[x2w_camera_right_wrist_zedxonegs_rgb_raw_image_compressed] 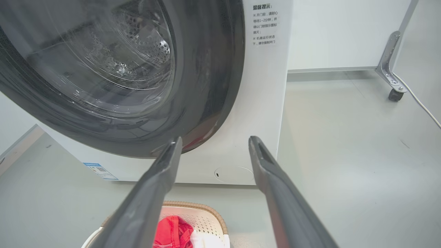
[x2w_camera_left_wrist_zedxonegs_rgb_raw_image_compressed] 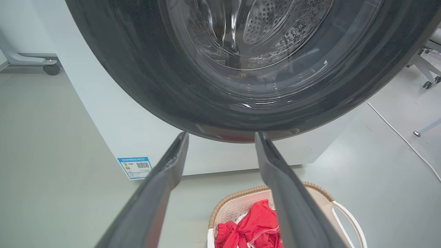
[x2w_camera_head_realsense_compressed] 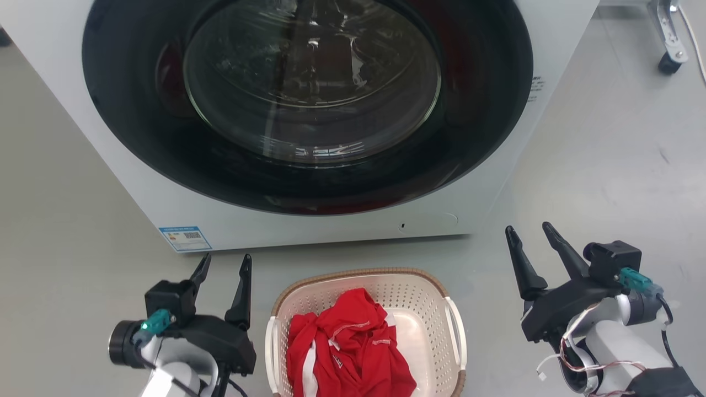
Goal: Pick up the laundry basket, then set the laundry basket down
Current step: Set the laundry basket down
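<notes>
Found one laundry basket standing on the grey floor, just in front of one white washing machine and apart from it, lower part cut off by the bottom edge of the head view. Recorded as small against the machine, rounded-rectangular, cream-white, with perforated walls, a brown woven-look rim and two white loop handles, one on the left side and one on the right side. Loaded with one heap of red cloth with white trim, piled toward the left, leaving bare bottom on the right; cannot tell whether one piece or several. Confirmed from the left wrist view, basket and cloth low and right of centre, and from the right wrist view, basket and cloth low and left of centre. Counted two grippers, four dark fingers in all: left gripper left of the basket, right gripper right of it and further off, basket between the two and touched by neither. Both noted with fingers spread wide, gripping nothing. Counted further one round dark door with glass, closed, one blue label at the machine's lower left corner, and one caster wheel at upper right
</notes>
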